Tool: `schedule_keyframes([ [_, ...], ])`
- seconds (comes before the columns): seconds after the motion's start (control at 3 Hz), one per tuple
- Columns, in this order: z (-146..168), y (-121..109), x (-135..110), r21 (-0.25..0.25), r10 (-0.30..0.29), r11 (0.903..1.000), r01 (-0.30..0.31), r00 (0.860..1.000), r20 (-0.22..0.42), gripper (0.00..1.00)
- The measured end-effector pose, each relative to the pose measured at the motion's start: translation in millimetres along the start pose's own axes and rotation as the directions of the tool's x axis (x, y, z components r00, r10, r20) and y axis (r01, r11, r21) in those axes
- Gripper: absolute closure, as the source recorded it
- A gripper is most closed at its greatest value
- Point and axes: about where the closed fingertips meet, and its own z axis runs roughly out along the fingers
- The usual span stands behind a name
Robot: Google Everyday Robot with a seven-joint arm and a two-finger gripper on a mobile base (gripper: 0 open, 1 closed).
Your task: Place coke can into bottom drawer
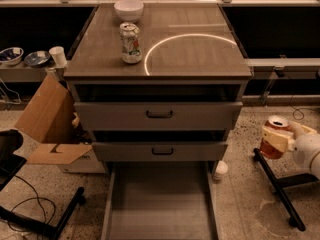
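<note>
The coke can [272, 143], red with a silver top, is held in my gripper [281, 140] at the right edge of the view, to the right of the cabinet at about the height of the middle drawer. The gripper's pale fingers [283, 140] are shut around the can's side. The bottom drawer [160, 204] is pulled out at the bottom centre, a long grey tray with a bare flat floor. The can is right of and above the drawer, well outside its right wall.
On the cabinet top [195, 49] stand a white and silver can [130, 43] and a white bowl [128, 9]. The two upper drawers [159, 115] are nearly closed. A cardboard box [47, 129] lies at the left. A black stand leg [277, 189] and a small white object [220, 170] lie right of the drawer.
</note>
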Motion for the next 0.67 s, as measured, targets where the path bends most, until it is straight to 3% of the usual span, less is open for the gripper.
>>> schedule_keyframes([
  [0.33, -2.7, 1.2, 30.6, -0.038, -0.046, 0.9982, 0.046, 0.999, 0.012, 1.0],
  [0.67, 7.7, 4.7, 73.9, -0.141, -0.05, 0.9884, 0.057, 0.997, 0.052, 1.0],
])
